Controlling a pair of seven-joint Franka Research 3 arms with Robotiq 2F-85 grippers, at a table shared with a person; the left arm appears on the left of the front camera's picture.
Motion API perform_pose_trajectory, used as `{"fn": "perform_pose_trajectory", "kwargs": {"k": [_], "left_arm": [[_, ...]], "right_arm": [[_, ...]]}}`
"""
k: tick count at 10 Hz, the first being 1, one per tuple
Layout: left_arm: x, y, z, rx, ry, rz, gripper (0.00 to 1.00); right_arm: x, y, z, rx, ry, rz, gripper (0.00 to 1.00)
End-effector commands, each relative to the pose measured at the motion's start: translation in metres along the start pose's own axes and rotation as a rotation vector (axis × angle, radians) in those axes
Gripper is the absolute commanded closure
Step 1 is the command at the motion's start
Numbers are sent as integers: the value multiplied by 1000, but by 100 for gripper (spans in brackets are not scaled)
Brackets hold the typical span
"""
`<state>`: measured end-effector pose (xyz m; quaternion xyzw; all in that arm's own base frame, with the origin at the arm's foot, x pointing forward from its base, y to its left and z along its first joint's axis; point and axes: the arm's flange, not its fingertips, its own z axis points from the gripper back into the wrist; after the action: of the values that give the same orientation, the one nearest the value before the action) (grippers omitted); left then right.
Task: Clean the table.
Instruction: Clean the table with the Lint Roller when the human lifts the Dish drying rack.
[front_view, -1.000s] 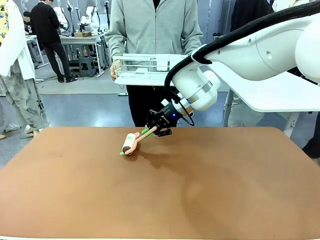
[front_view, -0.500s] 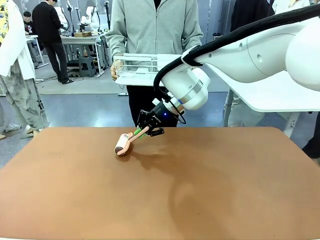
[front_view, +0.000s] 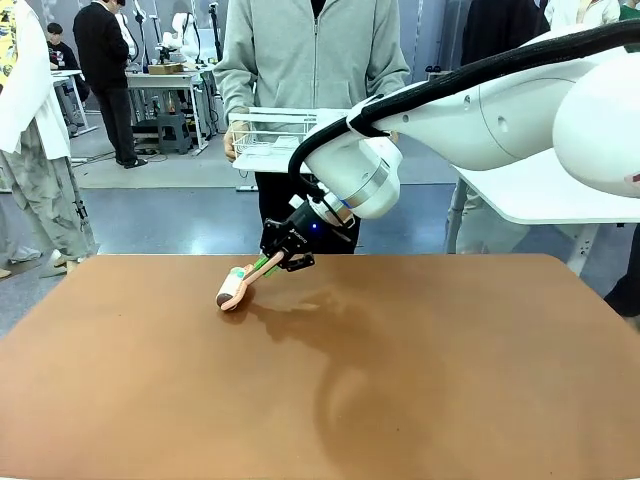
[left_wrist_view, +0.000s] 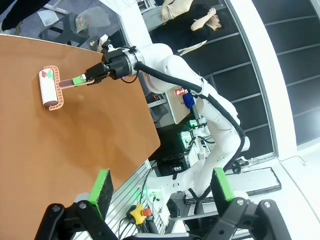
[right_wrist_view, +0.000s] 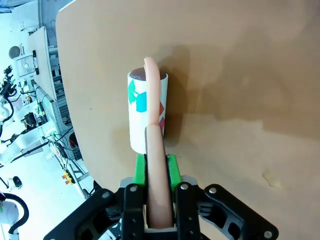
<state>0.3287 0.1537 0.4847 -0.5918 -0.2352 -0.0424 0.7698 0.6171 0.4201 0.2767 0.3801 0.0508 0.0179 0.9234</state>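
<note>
In the front view the reddish-brown counter (front_view: 450, 390) fills the lower half of the frame. The right arm comes in from the upper right and reaches past the middle. Its right claw (front_view: 283, 260) sits left of centre, near the counter's far edge, clamped on the pink handle of a lint roller (front_view: 232, 290). The roller slopes down to the lower left and its head rests on the counter top. Behind the far edge, at upper centre, a person (front_view: 312, 60) in a grey zipped top holds a white wire basket (front_view: 272, 135) at waist height.

In the left wrist view the left claw (left_wrist_view: 162, 186) rises from the bottom edge with its green pads (left_wrist_view: 103, 186) spread wide and nothing between them. The counter (left_wrist_view: 60, 150) takes up the left side of the frame. At upper left the lint roller (left_wrist_view: 50, 87) lies on it, its handle in the right claw (left_wrist_view: 92, 77).

In the right wrist view the right claw (right_wrist_view: 156, 172) is closed tight, both green pads pressed against the pink handle. The lint roller (right_wrist_view: 146, 112) has a white drum with coloured patches, just above the fingertips at centre left on the counter (right_wrist_view: 250, 60).
</note>
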Motion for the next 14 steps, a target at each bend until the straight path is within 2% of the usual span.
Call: {"fn": "perform_pose_trajectory", "kwargs": {"k": [1,5,8,11,14], "left_arm": [[-1,-2,2,-25,-10,-14,0],[-1,-2,2,-25,-10,-14,0],[-1,-2,2,-25,-10,-14,0],[-1,-2,2,-25,-10,-14,0],[-1,-2,2,-25,-10,-14,0]], "right_arm": [[-29,-24,-41,-136,173,-6,79],[-32,14,18,-69,164,-3,79],[-48,46,87,-30,140,30,79],[-70,37,155,-74,115,24,79],[-96,10,230,-177,-12,36,79]]}}
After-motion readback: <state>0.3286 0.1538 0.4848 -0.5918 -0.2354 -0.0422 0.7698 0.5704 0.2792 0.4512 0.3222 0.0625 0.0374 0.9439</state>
